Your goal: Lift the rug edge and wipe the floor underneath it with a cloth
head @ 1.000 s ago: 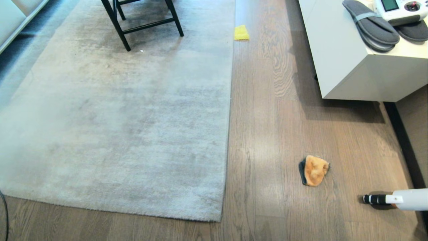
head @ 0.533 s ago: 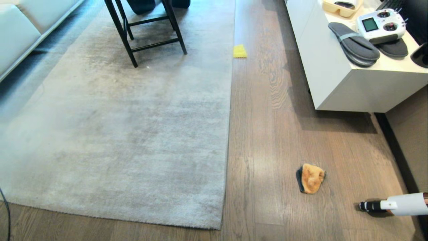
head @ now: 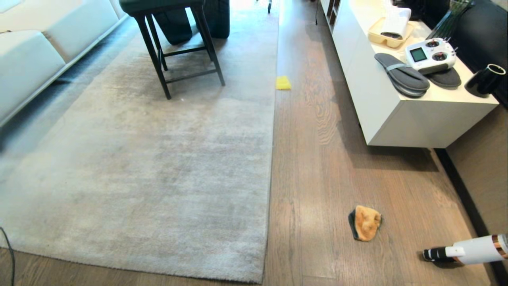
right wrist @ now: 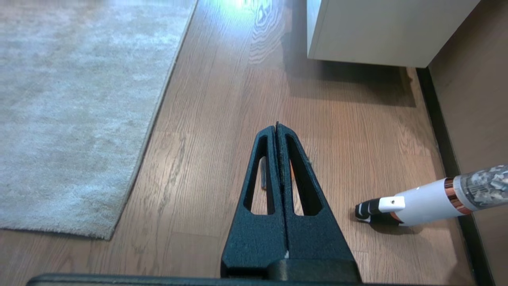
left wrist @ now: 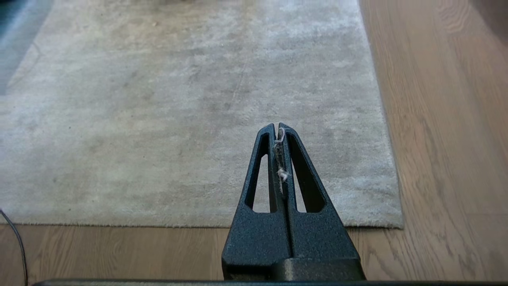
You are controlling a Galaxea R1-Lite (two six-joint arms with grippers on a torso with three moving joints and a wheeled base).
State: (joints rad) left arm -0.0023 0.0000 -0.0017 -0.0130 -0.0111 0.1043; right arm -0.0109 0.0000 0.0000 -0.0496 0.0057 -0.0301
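Two grippers pointed down well above the floor, neither in the head view, each seen only from its own wrist camera.

Far left: pale sofa (head: pixel 27 67) bordering the rug, well clear of both grippers. Black stool (head: pixel 178 43) standing on the far part of the rug, well beyond the left gripper.

Left gripper (left wrist: pixel 280 128): fingers pressed together, a wisp of pale fibre caught between them, nothing else held. Positioned over the rug (head: pixel 158 159), short of its middle. Near rug edge (left wrist: pixel 198 225) lying flat behind the fingertips, on bare floor (head: pixel 317 159). Long side edge of the rug running straight to the right of this gripper, flat against the planks, ending in a near corner (head: pixel 260 278).

Beyond that side edge, far ahead: flat yellow square (head: pixel 283 82) just beside the rug.

Right gripper (right wrist: pixel 276 126): fingers pressed together, empty, over bare planks. Rug corner to its left, apart from it. Wide strip of plank floor between the rug's side edge and the white cabinet (head: pixel 397 119). Cloth (head: pixel 365 223) lying crumpled on that strip, between rug and cabinet; in the right wrist view almost wholly hidden behind the fingers.

Right of the right gripper: white handheld vacuum (right wrist: pixel 420 202) lying on the floor near the dark skirting, apart from the fingers.

On the cabinet top: grey slippers (head: pixel 403 77), remote controller (head: pixel 430 55), black mug (head: pixel 484 79).
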